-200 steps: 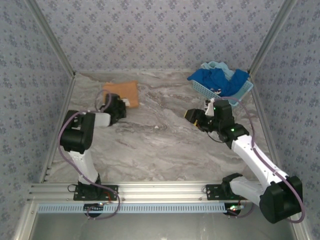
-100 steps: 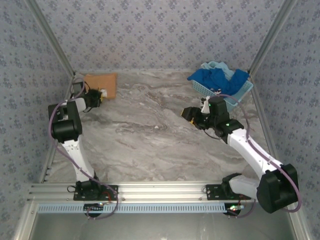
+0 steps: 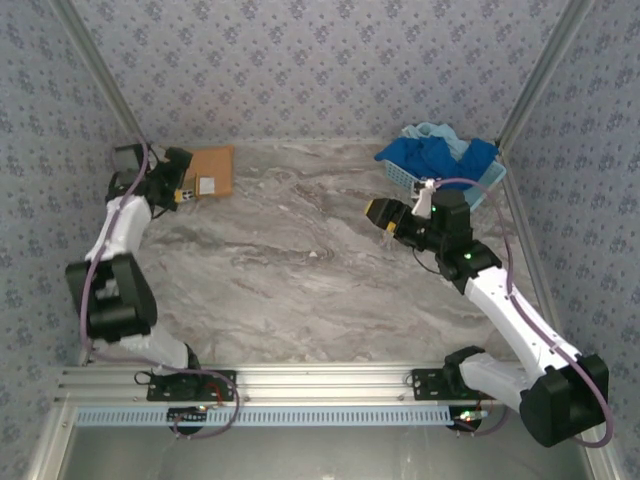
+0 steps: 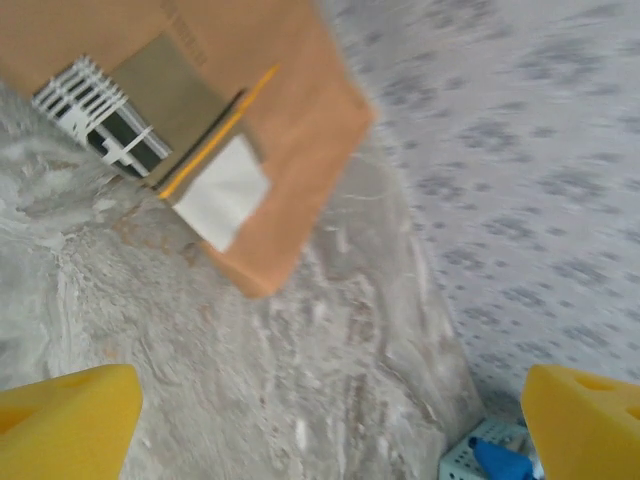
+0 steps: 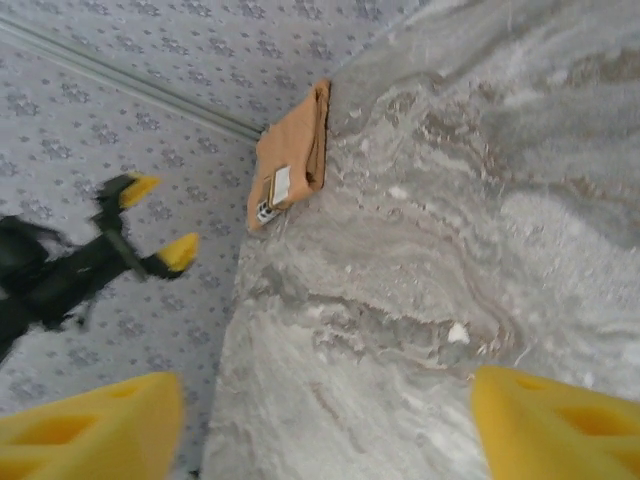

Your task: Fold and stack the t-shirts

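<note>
T-shirts (image 3: 212,172) on and beside a grey marbled table (image 3: 300,300), read from the arm bases outward.

- **Mid-table, right:** the right gripper (image 3: 385,215) hangs above bare table. In its wrist view (image 5: 330,420) the yellow pads stand wide apart with nothing between them.
- **Far left:** the left gripper (image 3: 178,182) is likewise spread wide and empty, as seen in its wrist view (image 4: 330,420) and from across the table (image 5: 160,220). It sits just beside the near-left edge of the orange-tan t-shirt (image 4: 300,130).
- **Far left corner:** this shirt lies folded flat against the wall (image 5: 295,150), its white labels (image 4: 225,190) facing up.
- **Far right corner:** a light blue basket (image 3: 410,180) holds the crumpled royal blue t-shirt (image 3: 435,158), with the pale aqua t-shirt (image 3: 428,131) behind it.
</note>
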`<action>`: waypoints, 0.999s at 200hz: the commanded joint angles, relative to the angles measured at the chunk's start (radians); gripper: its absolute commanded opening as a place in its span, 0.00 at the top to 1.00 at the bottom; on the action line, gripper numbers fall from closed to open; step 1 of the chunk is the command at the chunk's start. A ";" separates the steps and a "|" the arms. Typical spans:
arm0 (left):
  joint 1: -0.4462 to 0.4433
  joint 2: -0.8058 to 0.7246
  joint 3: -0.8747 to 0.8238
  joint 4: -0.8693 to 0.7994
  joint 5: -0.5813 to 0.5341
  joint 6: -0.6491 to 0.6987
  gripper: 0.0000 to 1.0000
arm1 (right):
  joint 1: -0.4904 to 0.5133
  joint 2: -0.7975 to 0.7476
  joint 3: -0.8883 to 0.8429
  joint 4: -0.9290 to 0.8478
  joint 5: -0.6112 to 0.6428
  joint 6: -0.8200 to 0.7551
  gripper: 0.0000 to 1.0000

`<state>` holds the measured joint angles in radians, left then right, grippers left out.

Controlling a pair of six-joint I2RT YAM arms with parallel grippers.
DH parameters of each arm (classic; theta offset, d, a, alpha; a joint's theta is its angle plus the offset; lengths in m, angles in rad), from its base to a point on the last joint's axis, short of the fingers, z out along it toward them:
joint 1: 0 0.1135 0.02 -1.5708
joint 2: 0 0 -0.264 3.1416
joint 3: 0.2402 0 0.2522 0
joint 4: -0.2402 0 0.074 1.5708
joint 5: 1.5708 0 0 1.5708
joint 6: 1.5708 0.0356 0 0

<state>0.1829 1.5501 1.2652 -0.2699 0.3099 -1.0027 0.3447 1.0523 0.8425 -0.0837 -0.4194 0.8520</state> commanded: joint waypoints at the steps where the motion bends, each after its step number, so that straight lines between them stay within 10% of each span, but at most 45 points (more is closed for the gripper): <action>1: -0.007 -0.184 -0.088 -0.180 -0.086 0.101 0.02 | -0.019 -0.014 0.053 0.007 0.014 -0.010 0.00; 62: -0.040 -0.498 -0.262 -0.400 -0.303 0.193 0.02 | -0.084 -0.051 0.120 -0.229 0.118 -0.089 0.00; 83: -0.133 -0.554 -0.250 -0.530 -0.675 0.182 0.02 | -0.089 -0.042 0.179 -0.449 0.388 -0.168 0.00; 98: -0.170 -0.654 -0.373 -0.312 -0.770 0.370 0.02 | -0.098 -0.040 0.176 -0.548 0.625 -0.212 0.00; 138: -0.179 -0.819 -0.783 0.237 -0.723 0.763 0.02 | -0.142 -0.164 -0.262 0.065 0.817 -0.647 0.00; 200: -0.178 -0.451 -0.864 0.654 -0.623 0.793 0.02 | -0.286 0.133 -0.410 0.453 0.721 -0.722 0.00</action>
<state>0.0063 0.9779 0.3843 0.0975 -0.3439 -0.2775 0.0914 1.0973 0.4377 0.1154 0.3145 0.1913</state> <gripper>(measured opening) 0.980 0.999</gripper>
